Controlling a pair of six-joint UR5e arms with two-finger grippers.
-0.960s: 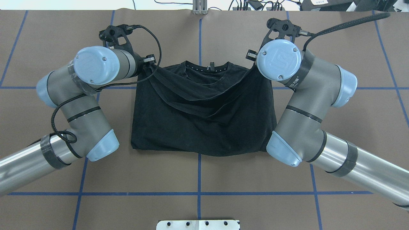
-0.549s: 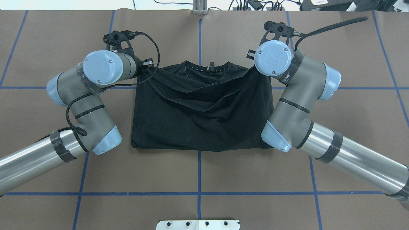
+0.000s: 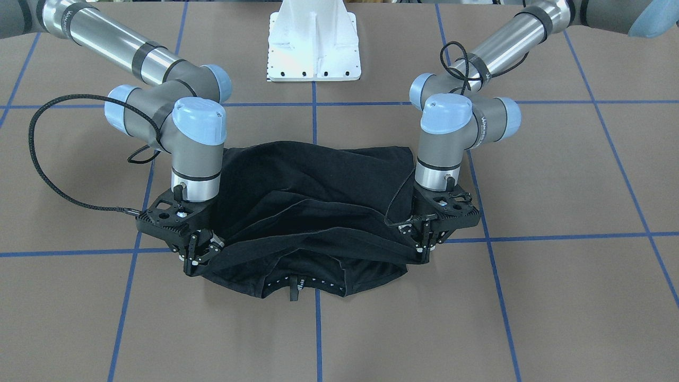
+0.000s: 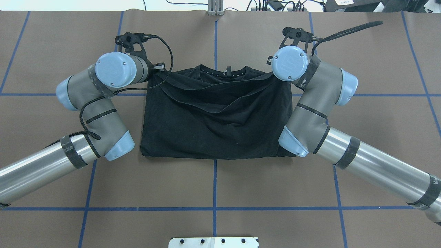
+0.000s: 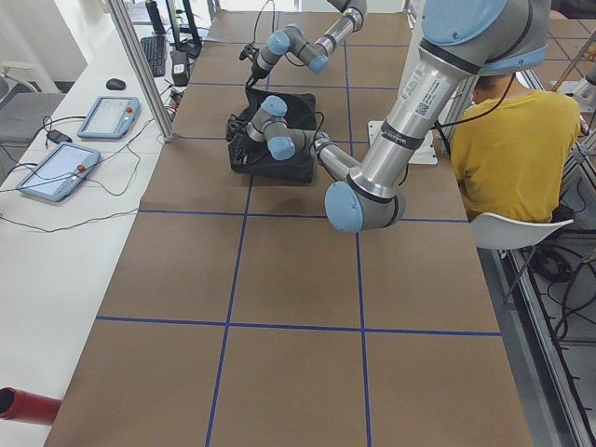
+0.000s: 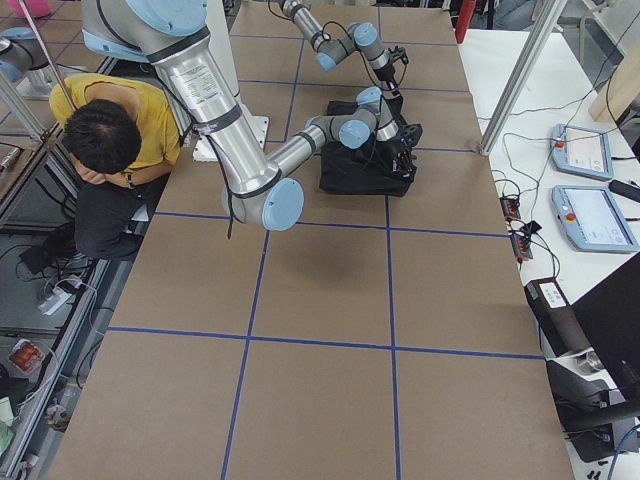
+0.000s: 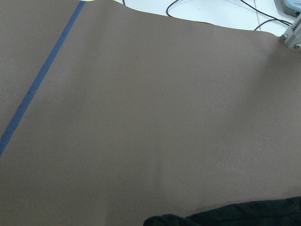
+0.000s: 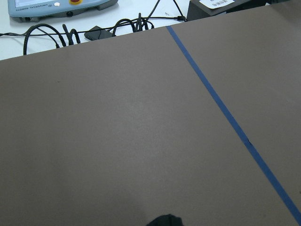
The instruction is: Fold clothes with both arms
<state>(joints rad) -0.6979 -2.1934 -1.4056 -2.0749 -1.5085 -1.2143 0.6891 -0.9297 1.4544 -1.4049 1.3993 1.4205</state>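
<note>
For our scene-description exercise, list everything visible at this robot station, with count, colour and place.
T-shirt: one, black, mid-table, one edge lifted above the collar.
Table: one, brown cover with blue grid lines.
Mounting base: one, white, at the robot's side of the table.
Teach pendants: two, grey-blue, on the white bench past the table.
Person: one, yellow shirt, seated beside the base.
Left arm: one, silver-grey with light-blue caps, at the shirt's left.
Right arm: one, same colours, at the shirt's right.
Left hand: one, black, shut on the lifted edge.
Right hand: one, black, shut on the same edge.
</note>
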